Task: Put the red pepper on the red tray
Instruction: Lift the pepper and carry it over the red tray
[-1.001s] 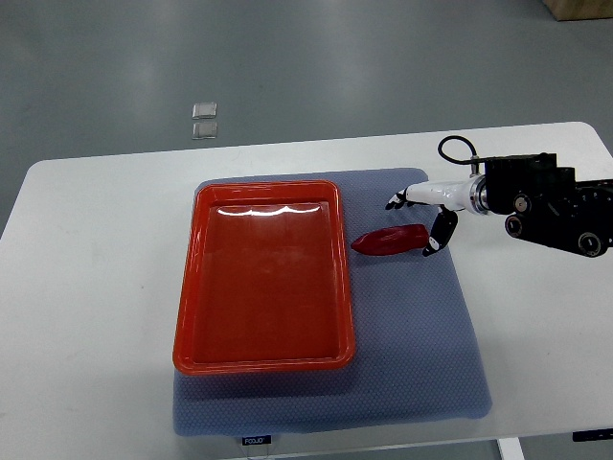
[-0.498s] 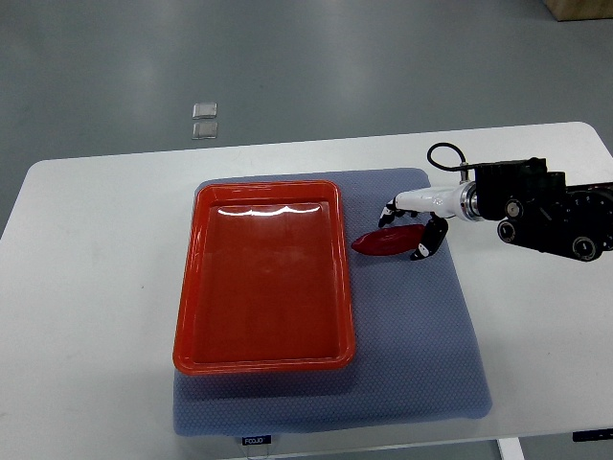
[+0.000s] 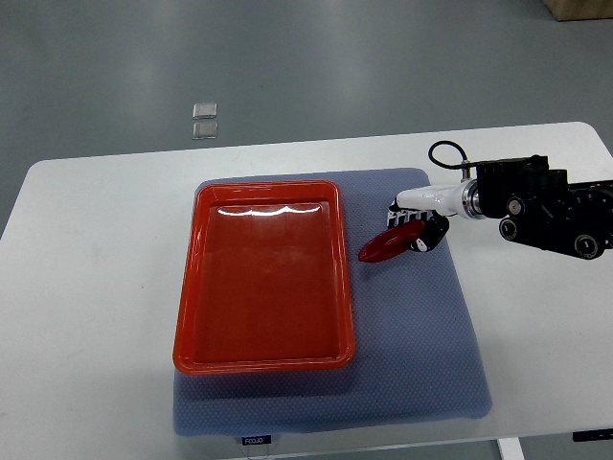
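A red pepper (image 3: 386,246) lies tilted on the blue mat, just right of the red tray (image 3: 262,278). My right hand (image 3: 412,225), white with black fingertips, comes in from the right edge and has its fingers closed around the pepper's right end. The pepper's tip points down-left toward the tray. The tray holds nothing. The left arm does not show.
The blue mat (image 3: 421,335) covers the middle of the white table (image 3: 96,287). Two small clear squares (image 3: 204,120) lie on the grey floor beyond the table's far edge.
My right hand moved left over the pepper's right end and closed its fingers on it. The pepper has turned, its right end raised and its tip pointing down-left.
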